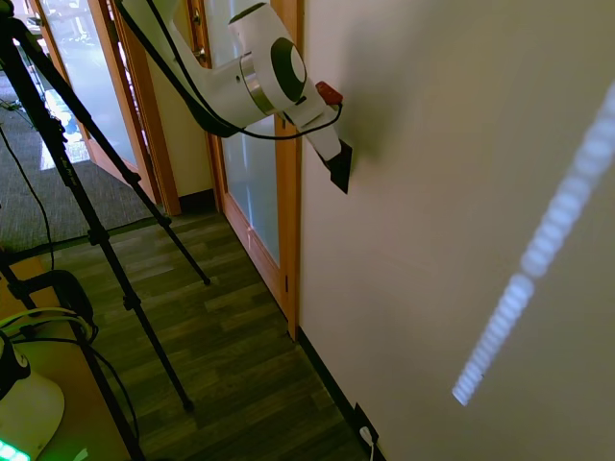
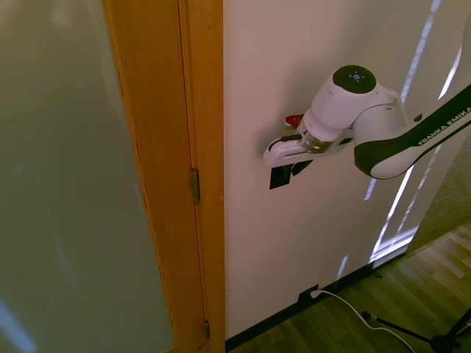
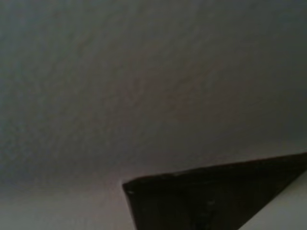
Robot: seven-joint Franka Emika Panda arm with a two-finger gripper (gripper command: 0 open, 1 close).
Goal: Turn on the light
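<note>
Black switch plate (image 2: 279,177) on pale wall (image 2: 250,88) right at fingertips of white arm's gripper (image 2: 291,170), just beside wooden door frame (image 2: 199,147); finger state impossible to tell, whether parted or closed.

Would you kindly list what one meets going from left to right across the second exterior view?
Frosted glass door panel → wooden door frame → black light switch on the wall → white robot arm; low down, the black outlet plate lies between switch and arm.
</note>
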